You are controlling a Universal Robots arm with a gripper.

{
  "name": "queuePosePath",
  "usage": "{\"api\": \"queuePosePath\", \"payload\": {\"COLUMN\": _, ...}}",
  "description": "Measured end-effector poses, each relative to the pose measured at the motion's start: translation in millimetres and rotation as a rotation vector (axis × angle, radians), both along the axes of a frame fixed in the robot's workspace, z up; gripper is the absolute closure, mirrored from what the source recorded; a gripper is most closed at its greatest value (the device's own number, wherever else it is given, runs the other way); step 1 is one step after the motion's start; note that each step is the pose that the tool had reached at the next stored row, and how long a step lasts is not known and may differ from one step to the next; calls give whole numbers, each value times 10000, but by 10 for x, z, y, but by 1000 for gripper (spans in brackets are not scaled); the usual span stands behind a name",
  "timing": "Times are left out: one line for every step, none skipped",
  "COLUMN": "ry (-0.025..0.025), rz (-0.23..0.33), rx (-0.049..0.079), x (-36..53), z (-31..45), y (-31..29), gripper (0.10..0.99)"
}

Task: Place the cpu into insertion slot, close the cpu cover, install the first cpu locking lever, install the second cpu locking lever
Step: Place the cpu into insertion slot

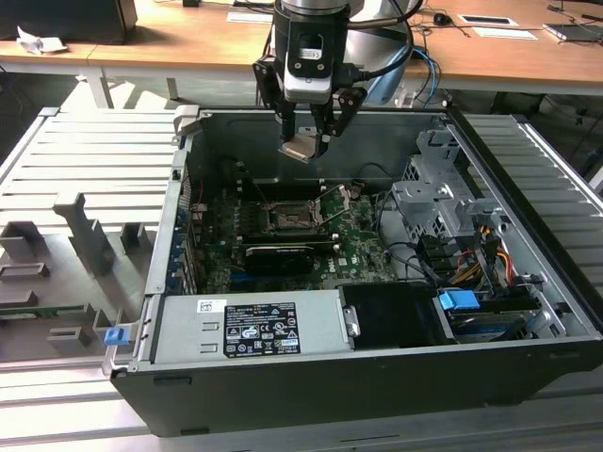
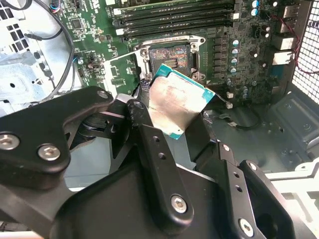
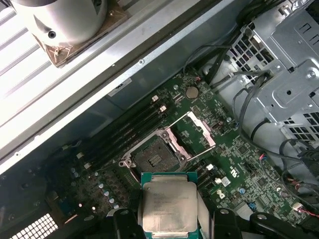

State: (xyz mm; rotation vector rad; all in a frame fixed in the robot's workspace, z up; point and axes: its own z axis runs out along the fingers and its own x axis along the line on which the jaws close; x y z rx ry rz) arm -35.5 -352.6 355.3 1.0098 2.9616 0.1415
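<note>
Gripper hangs above the open PC case, clear of the motherboard. Fingers are pinching the cpu by two opposite edges, with its metal face toward both wrist cameras. The chip is tilted in the exterior view and touches nothing else.

Exterior view: the cpu is at 12 o'clock from the insertion slot, well above it. The slot is bare, with its contact field visible in both wrist views. The cpu cover is swung up off the slot and stands just beside it.

The long black card sits at 6 o'clock from the slot, the drive cage at 3 o'clock and the power supply around 6 o'clock, further out. The case rests on a ribbed grey counter.
</note>
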Motion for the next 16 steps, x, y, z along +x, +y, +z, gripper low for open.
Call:
{"api": "queuePosePath", "payload": {"ry": 0, "rz": -20, "rx": 0, "x": 0, "z": 0, "y": 0, "gripper": 557}}
{"api": "queuePosePath", "payload": {"ry": 0, "rz": -39, "rx": 0, "x": 0, "z": 0, "y": 0, "gripper": 557}}
{"api": "queuePosePath", "payload": {"ry": 0, "rz": -68, "rx": 0, "x": 0, "z": 0, "y": 0, "gripper": 557}}
{"api": "queuePosePath", "payload": {"ry": -1, "rz": -88, "rx": 0, "x": 0, "z": 0, "y": 0, "gripper": 557}}
{"api": "queuePosePath", "payload": {"ry": 0, "rz": -113, "rx": 0, "x": 0, "z": 0, "y": 0, "gripper": 557}}
{"api": "queuePosePath", "payload": {"ry": 0, "rz": -157, "rx": 0, "x": 0, "z": 0, "y": 0, "gripper": 557}}
{"api": "queuePosePath", "payload": {"ry": 0, "rz": -189, "rx": 0, "x": 0, "z": 0, "y": 0, "gripper": 557}}
{"api": "queuePosePath", "payload": {"ry": 0, "rz": -236, "rx": 0, "x": 0, "z": -1, "y": 0, "gripper": 557}}
{"api": "queuePosePath", "payload": {"ry": 0, "rz": -261, "rx": 0, "x": 0, "z": -1, "y": 0, "gripper": 557}}
{"api": "queuePosePath", "payload": {"ry": 0, "rz": -280, "rx": 0, "x": 0, "z": -1, "y": 0, "gripper": 557}}
{"api": "queuePosePath", "payload": {"ry": 0, "rz": -304, "rx": 0, "x": 0, "z": -1, "y": 0, "gripper": 557}}
{"api": "queuePosePath", "payload": {"ry": -1, "rz": -325, "rx": 0, "x": 0, "z": -1, "y": 0, "gripper": 557}}
{"api": "queuePosePath", "payload": {"ry": 0, "rz": -350, "rx": 0, "x": 0, "z": -1, "y": 0, "gripper": 557}}
{"api": "queuePosePath", "payload": {"ry": 0, "rz": -370, "rx": 0, "x": 0, "z": -1, "y": 0, "gripper": 557}}
{"api": "queuePosePath", "payload": {"ry": 0, "rz": -393, "rx": 1, "x": 0, "z": -1, "y": 0, "gripper": 557}}
{"api": "queuePosePath", "payload": {"ry": 0, "rz": -414, "rx": 0, "x": 0, "z": -1, "y": 0, "gripper": 557}}
